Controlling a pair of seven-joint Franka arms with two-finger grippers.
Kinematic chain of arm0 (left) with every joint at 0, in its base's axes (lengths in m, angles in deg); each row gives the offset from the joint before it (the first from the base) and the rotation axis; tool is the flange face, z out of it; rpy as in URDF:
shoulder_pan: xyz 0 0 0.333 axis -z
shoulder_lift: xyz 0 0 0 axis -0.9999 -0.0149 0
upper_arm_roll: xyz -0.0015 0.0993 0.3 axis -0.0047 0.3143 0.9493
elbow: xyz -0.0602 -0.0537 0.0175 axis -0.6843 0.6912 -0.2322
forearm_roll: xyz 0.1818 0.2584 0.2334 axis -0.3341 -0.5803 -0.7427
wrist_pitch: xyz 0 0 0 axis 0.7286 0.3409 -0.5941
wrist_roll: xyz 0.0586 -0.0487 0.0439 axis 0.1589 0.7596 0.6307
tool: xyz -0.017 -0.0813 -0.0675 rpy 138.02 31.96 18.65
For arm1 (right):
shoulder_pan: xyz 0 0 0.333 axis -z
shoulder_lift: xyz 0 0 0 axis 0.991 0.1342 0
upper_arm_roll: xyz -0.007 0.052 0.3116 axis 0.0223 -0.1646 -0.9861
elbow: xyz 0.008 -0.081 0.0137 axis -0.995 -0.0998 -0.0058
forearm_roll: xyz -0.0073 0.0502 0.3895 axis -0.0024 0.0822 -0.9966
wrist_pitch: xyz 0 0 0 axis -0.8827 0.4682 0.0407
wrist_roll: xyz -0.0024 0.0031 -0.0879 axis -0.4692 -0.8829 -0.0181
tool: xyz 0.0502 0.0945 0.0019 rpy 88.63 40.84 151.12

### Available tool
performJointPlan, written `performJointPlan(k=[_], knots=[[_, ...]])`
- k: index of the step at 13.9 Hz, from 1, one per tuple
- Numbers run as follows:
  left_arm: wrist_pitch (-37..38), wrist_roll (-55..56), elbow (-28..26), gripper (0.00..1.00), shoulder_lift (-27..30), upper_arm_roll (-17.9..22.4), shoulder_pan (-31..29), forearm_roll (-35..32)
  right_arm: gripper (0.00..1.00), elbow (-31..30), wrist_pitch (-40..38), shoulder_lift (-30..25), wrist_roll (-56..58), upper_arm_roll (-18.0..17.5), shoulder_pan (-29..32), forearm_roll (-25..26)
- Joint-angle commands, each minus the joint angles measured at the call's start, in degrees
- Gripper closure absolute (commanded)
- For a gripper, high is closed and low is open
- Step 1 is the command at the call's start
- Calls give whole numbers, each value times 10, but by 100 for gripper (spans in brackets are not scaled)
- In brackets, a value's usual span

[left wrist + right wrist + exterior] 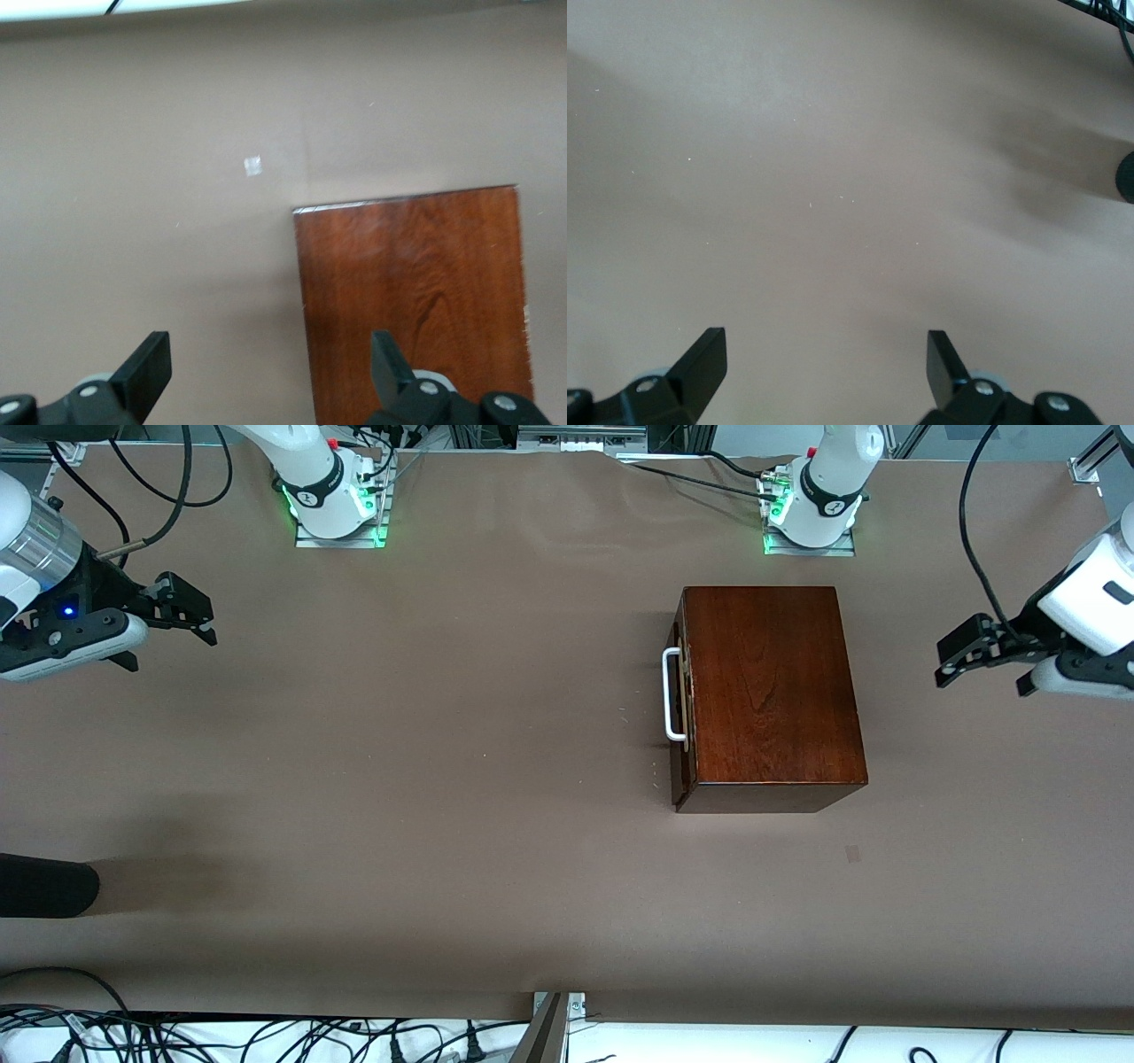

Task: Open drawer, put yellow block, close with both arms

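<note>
Brown surface (399,779) carries the wooden drawer box (771,691), right of frame centre, shut; no yellow block shows, either inside already or absent. Left claw (961,657) and right claw (190,611) are at the frame edges, spread wide, holding nothing

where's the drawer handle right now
In the front view the white handle is on the wooden drawer box's closed front, which faces the right arm's end; the box sits toward the left arm's end.
</note>
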Motion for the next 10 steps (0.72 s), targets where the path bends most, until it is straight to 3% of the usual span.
performJointPlan(k=[1,10], knots=[[-36,14,-103,0,73,26,20,11,0,8,-12,-3,-8,-3,-2,6],[-27,17,-103,0,73,66,84,-12,0,8,-12,-3,-8,-2,-2,5]])
